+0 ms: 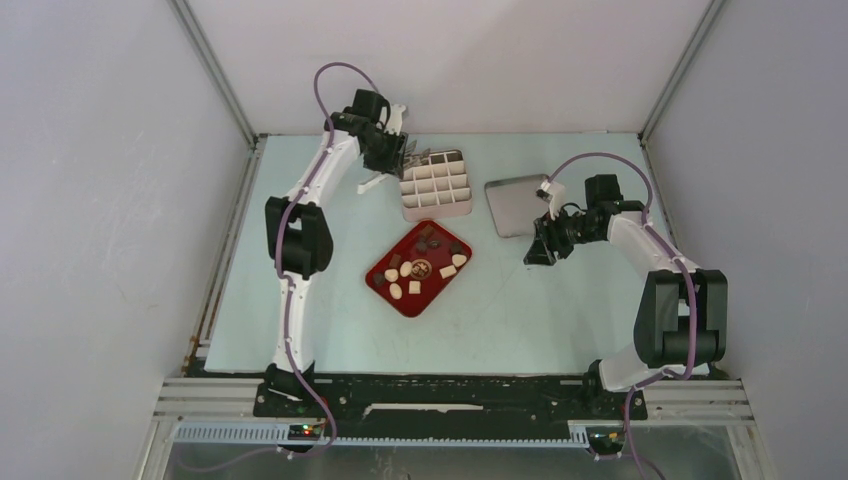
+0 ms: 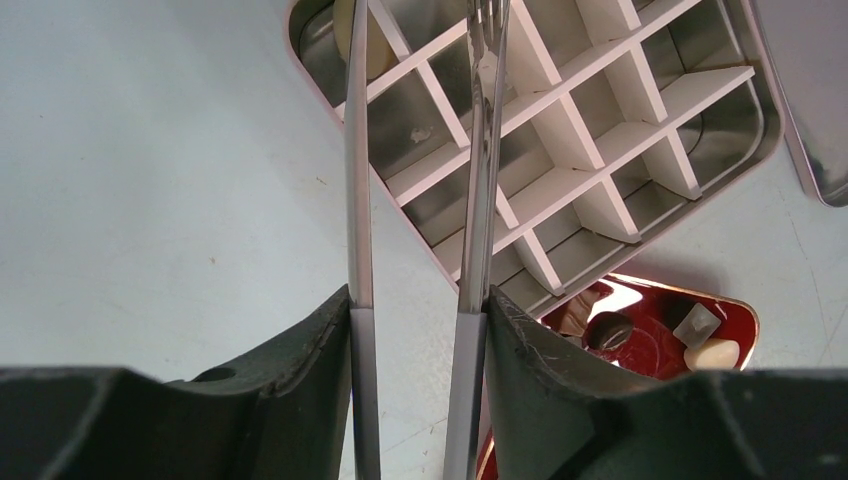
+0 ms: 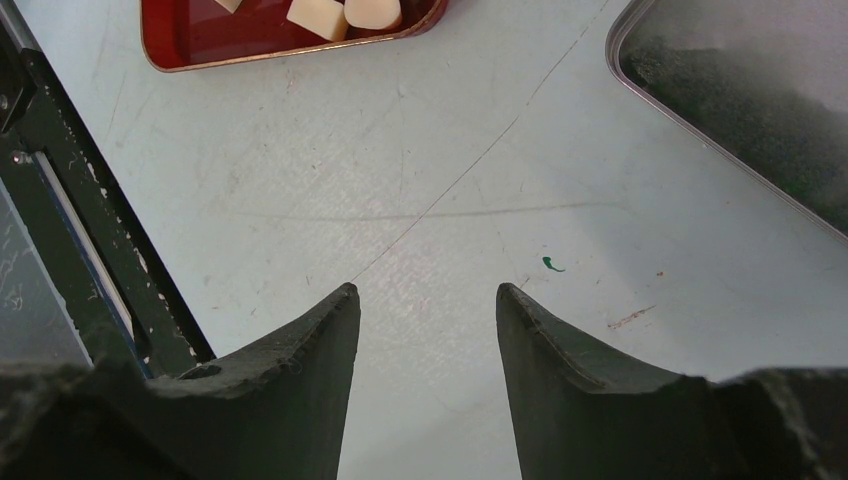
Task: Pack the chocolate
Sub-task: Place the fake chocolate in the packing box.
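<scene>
Several dark brown and cream-white chocolate pieces (image 1: 458, 260) lie on the red tray (image 1: 372, 272) at mid-table. The metal box (image 1: 435, 185) with white dividers stands behind it. My left gripper (image 1: 395, 150) hovers over the box's far left corner, shut on metal tongs (image 2: 478, 180) whose tips, a little apart, reach over the compartments (image 2: 600, 130). A cream piece (image 2: 372, 45) shows in the corner compartment, partly behind a tong arm. My right gripper (image 1: 538, 252) is open and empty, low over the table (image 3: 427, 290) right of the tray.
The box's grey lid (image 1: 515, 205) lies flat to the right of the box, just behind my right gripper, and shows in the right wrist view (image 3: 750, 90). The tray's corner with cream pieces (image 3: 320, 15) is ahead-left of the right gripper. Enclosure walls ring the table.
</scene>
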